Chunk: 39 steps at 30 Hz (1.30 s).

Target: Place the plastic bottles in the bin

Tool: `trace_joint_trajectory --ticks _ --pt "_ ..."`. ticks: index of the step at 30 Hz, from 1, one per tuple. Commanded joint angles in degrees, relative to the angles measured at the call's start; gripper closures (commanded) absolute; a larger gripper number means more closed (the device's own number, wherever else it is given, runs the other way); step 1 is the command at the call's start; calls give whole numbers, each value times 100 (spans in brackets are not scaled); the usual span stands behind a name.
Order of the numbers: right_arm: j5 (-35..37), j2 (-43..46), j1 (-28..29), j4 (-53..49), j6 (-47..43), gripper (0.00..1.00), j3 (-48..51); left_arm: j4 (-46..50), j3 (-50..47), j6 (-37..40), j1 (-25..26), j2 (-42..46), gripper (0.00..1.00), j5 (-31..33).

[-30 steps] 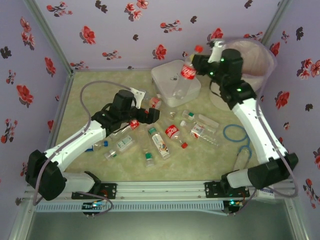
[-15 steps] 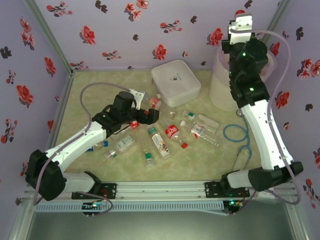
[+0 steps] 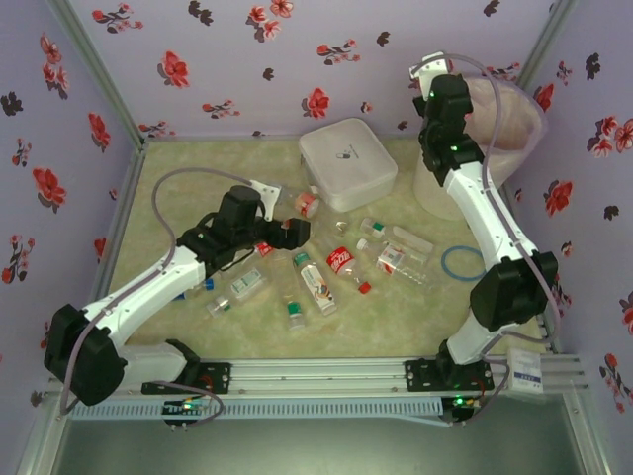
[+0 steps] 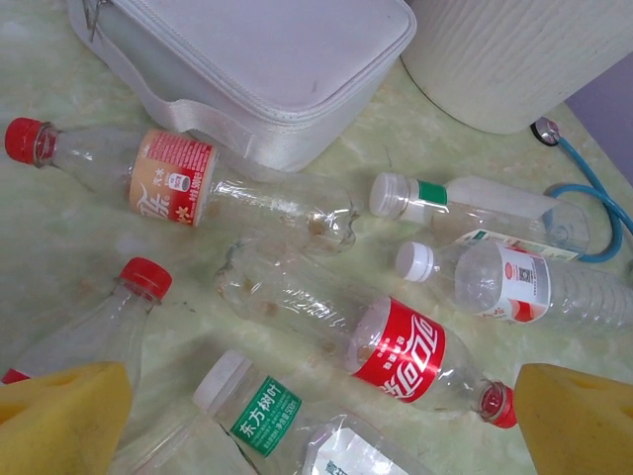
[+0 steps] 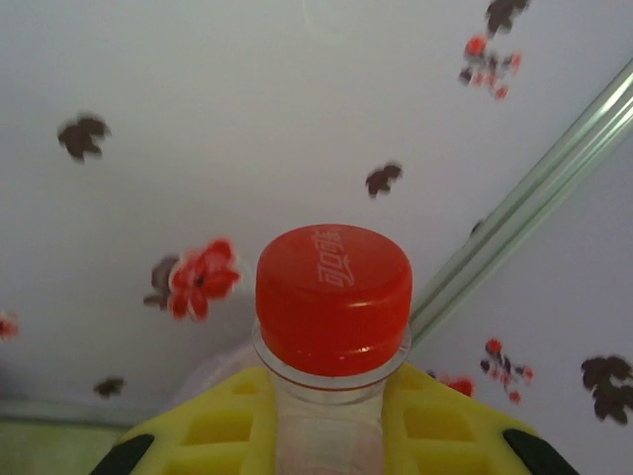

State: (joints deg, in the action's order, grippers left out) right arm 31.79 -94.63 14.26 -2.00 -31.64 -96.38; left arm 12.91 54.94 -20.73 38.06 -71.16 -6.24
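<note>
The bin stands in the table's far right corner. Near its rim, the right gripper is clenched on a red-capped bottle. The left gripper hangs with its jaws spread wide above the loose bottles lying mid-table.
</note>
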Motion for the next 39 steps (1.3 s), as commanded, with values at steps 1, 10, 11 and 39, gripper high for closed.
trace_joint_trajectory --ticks 1,10,11,39 --pt "344 -94 -128 -801 450 100 -432 19 -132 -127 -87 74 1 132" --pt "-632 -570 -871 -2580 2183 100 -974 -20 -43 -190 -124 -159 1 124" --pt "-783 -660 -949 -2746 2303 100 -1072 -31 -52 -199 -124 -170 1 123" --pt "-3249 -2102 -1769 -3972 4113 56 -1944 362 -79 -562 -474 -406 0 132"
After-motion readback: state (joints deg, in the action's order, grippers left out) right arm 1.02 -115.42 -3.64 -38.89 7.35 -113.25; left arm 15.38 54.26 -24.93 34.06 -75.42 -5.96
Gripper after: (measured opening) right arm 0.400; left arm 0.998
